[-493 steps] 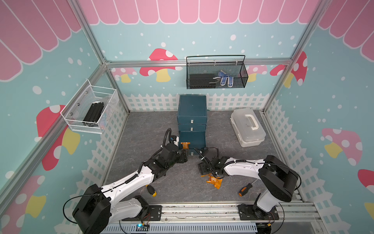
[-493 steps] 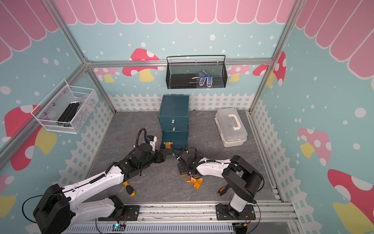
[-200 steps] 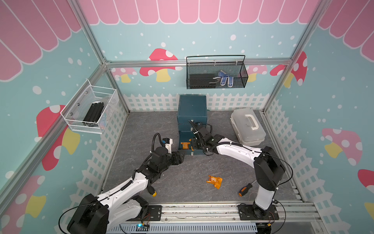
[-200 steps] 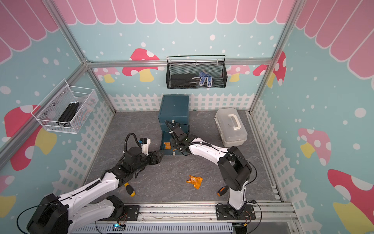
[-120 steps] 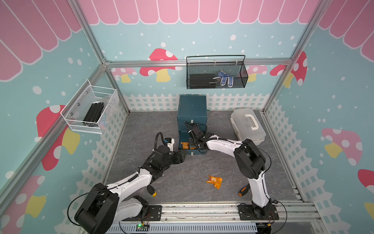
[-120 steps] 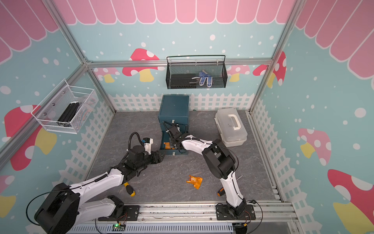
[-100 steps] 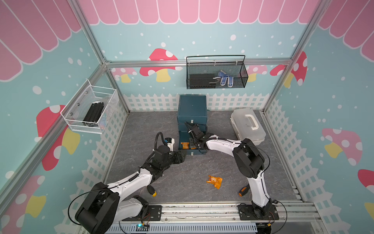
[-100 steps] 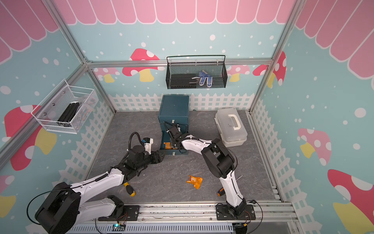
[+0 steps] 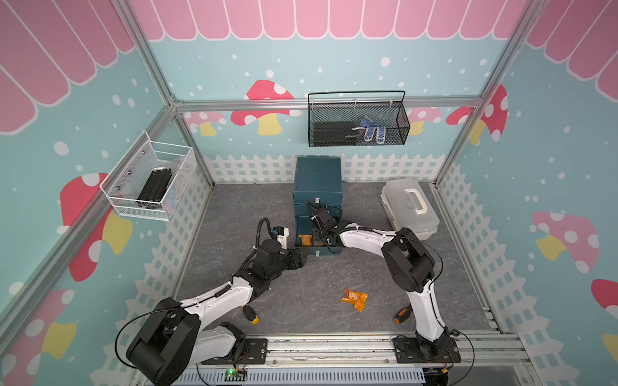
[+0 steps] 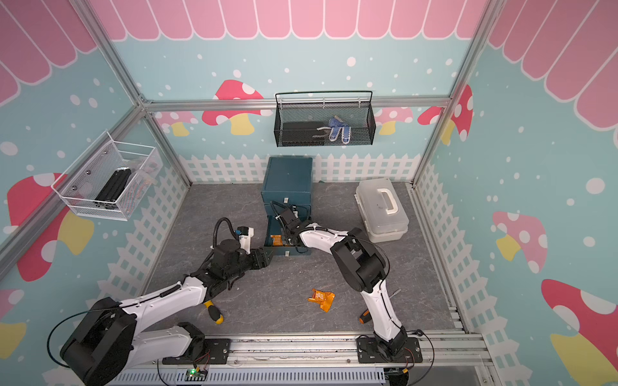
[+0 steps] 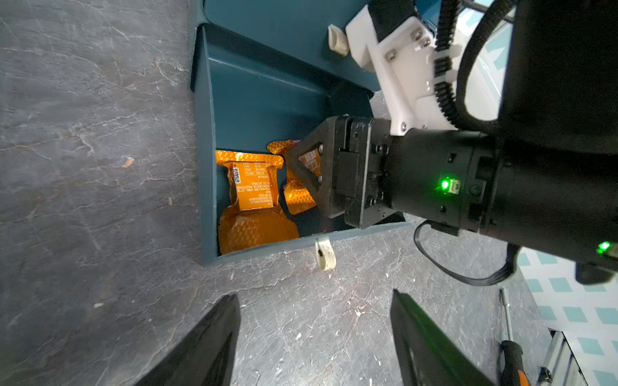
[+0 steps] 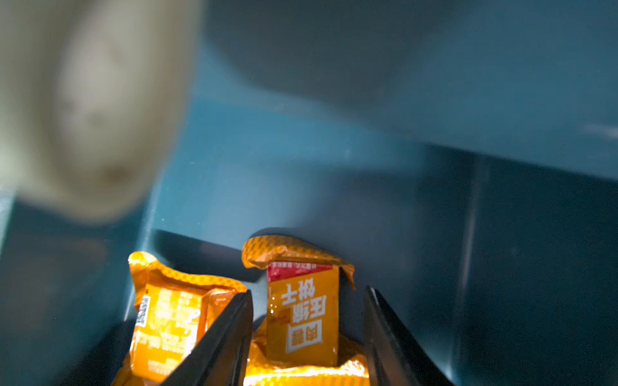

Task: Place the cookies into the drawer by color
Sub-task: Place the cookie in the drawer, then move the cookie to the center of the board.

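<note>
The dark teal drawer (image 9: 317, 177) (image 10: 289, 177) stands at the back, its bottom tray pulled out. My right gripper (image 12: 308, 290) (image 9: 317, 234) reaches down into that tray (image 11: 205, 167), open. An orange cookie packet (image 12: 302, 317) stands between its fingers with a gap on each side. A second orange cookie (image 12: 164, 320) (image 11: 254, 187) lies beside it in the tray. Another orange cookie (image 9: 354, 297) (image 10: 321, 298) lies on the floor in front. My left gripper (image 11: 315, 295) (image 9: 302, 259) hovers open and empty over the floor, just before the tray's pale tab handle (image 11: 324, 255).
A yellow-and-black screwdriver (image 9: 250, 314) lies under my left arm. An orange-handled one (image 9: 400, 315) lies by the right arm's base. A translucent white case (image 9: 409, 209) sits at the right. A black wire basket (image 9: 357, 123) and a white one (image 9: 150, 182) hang on the walls.
My right gripper carried an orange cookie from the floor into the bottom tray, then its jaws parted from it. My left gripper drew back a little from the drawer.
</note>
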You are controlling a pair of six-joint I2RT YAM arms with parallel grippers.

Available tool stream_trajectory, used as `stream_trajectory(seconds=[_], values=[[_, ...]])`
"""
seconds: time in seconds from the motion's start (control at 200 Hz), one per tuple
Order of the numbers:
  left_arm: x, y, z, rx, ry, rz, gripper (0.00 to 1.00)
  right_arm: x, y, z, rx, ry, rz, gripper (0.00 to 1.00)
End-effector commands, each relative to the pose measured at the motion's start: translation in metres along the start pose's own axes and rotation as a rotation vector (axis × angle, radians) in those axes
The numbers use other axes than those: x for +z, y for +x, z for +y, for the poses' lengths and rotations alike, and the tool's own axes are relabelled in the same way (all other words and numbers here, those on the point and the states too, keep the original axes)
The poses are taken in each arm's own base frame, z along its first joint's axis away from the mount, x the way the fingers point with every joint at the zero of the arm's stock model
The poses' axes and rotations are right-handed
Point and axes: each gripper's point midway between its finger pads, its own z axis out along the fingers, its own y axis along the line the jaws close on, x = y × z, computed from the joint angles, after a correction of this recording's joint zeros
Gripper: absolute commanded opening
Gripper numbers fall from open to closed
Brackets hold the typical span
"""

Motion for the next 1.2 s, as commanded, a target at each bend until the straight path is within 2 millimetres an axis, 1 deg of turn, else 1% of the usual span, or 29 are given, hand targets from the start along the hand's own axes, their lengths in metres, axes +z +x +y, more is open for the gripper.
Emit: stream_trajectory(seconds=[0.0,0.11,0.22,0.315,0.36,0.375,0.385,0.44,0.52,0.6,0.635,0.69,0.771,0.841,0.931,0.991,1.081,1.146,1.191], values=[[-0.001,-0.013,-0.006,0.021,0.017,-0.035,0.74,0.000,-0.007,0.003,0.014,-0.020,-0.009,0.56],[-0.002,-0.014,-0.007,0.021,0.014,-0.039,0.74,-0.011,-0.012,0.005,0.007,-0.040,-0.029,0.56],[-0.004,-0.017,-0.009,0.016,0.022,-0.046,0.75,-0.033,-0.022,0.014,-0.007,-0.095,-0.070,0.56],[-0.007,-0.018,-0.015,0.006,0.049,-0.047,0.77,-0.062,-0.029,0.026,-0.046,-0.160,-0.103,0.57],[-0.009,-0.018,-0.017,-0.002,0.060,-0.047,0.79,-0.076,-0.028,0.029,-0.065,-0.182,-0.114,0.58],[-0.010,-0.018,-0.018,-0.005,0.067,-0.050,0.80,-0.076,-0.024,0.029,-0.075,-0.183,-0.106,0.58],[-0.011,-0.018,-0.018,-0.008,0.068,-0.049,0.81,-0.087,-0.028,0.030,-0.075,-0.195,-0.124,0.58],[-0.015,-0.019,-0.022,-0.021,0.089,-0.055,0.84,-0.108,-0.025,0.030,-0.106,-0.219,-0.141,0.59],[-0.021,-0.018,-0.029,-0.034,0.125,-0.058,0.86,-0.133,-0.007,0.025,-0.167,-0.234,-0.132,0.60],[-0.026,-0.014,-0.037,-0.036,0.167,-0.040,0.87,-0.151,0.020,0.010,-0.241,-0.242,-0.097,0.60],[-0.027,-0.011,-0.042,-0.037,0.198,-0.023,0.87,-0.157,0.033,0.001,-0.271,-0.234,-0.084,0.60],[-0.029,-0.006,-0.052,-0.051,0.253,0.003,0.87,-0.163,0.054,-0.021,-0.283,-0.186,-0.056,0.61],[-0.033,0.000,-0.066,-0.075,0.331,0.020,0.87,-0.169,0.084,-0.051,-0.236,-0.119,-0.009,0.61],[-0.035,0.004,-0.075,-0.057,0.335,0.025,0.87,-0.175,0.108,-0.065,-0.167,-0.119,0.023,0.61],[-0.034,0.012,-0.077,-0.013,0.276,0.038,0.87,-0.186,0.130,-0.070,-0.107,-0.155,0.073,0.61],[-0.033,0.017,-0.080,0.001,0.263,0.039,0.87,-0.192,0.146,-0.074,-0.071,-0.162,0.127,0.62],[-0.030,0.026,-0.078,-0.001,0.250,0.068,0.87,-0.201,0.167,-0.080,-0.043,-0.156,0.207,0.63],[-0.030,0.029,-0.075,-0.002,0.245,0.080,0.87,-0.210,0.178,-0.079,-0.031,-0.176,0.242,0.65],[-0.030,0.030,-0.074,-0.005,0.242,0.077,0.87,-0.215,0.183,-0.073,-0.024,-0.213,0.249,0.65]])
